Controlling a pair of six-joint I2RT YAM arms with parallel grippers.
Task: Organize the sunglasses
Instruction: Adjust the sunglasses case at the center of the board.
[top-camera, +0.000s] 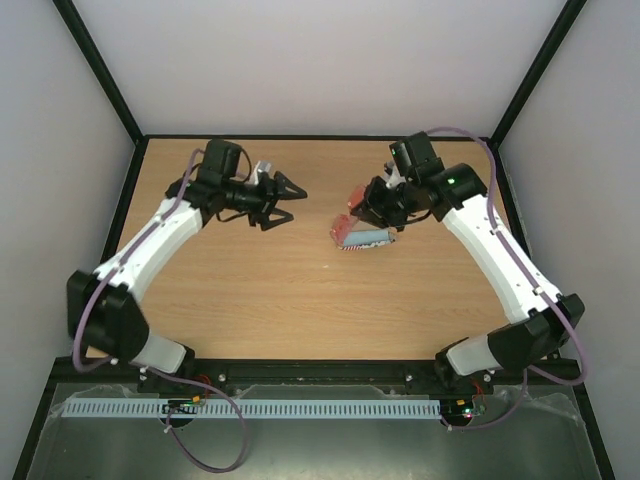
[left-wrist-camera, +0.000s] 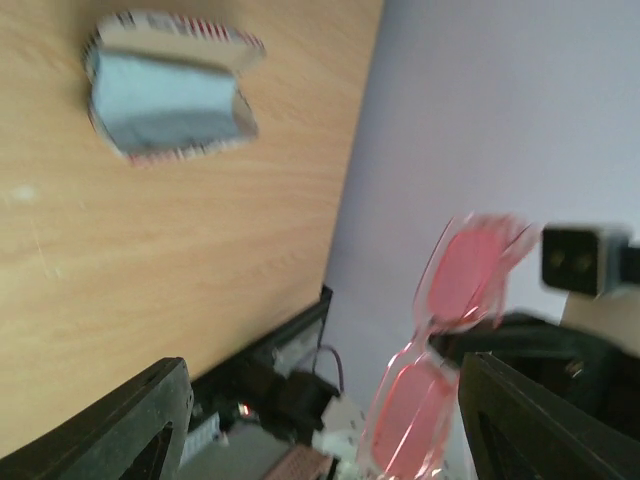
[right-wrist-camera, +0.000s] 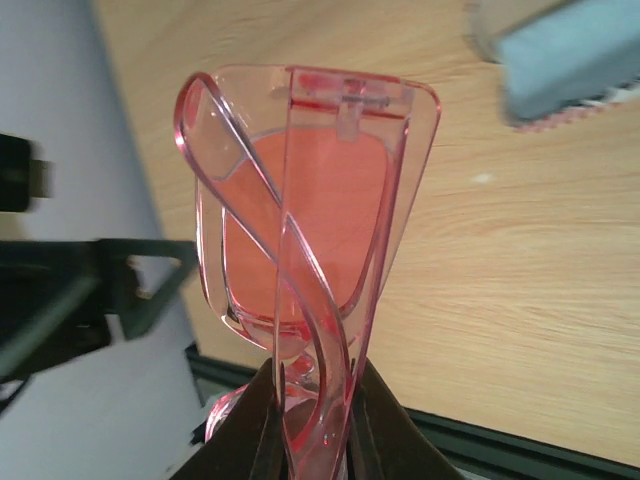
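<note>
The sunglasses (right-wrist-camera: 305, 215), clear pink frame with red lenses and arms folded, are pinched at the bridge by my right gripper (right-wrist-camera: 312, 405), which is shut on them and holds them above the table (top-camera: 250, 290). From above they show as a red patch (top-camera: 352, 199) just over the rectangular patterned case (top-camera: 362, 238). The case (left-wrist-camera: 170, 95) lies open with light blue cloth inside. My left gripper (top-camera: 287, 199) hovers open a short way left of the sunglasses (left-wrist-camera: 440, 350), with nothing between its fingers (left-wrist-camera: 150, 420).
The case (right-wrist-camera: 560, 60) lies on the wooden table right of centre, under the right gripper. Black frame rails run along the table edges, with grey walls behind them. Both arm bases sit at the near edge.
</note>
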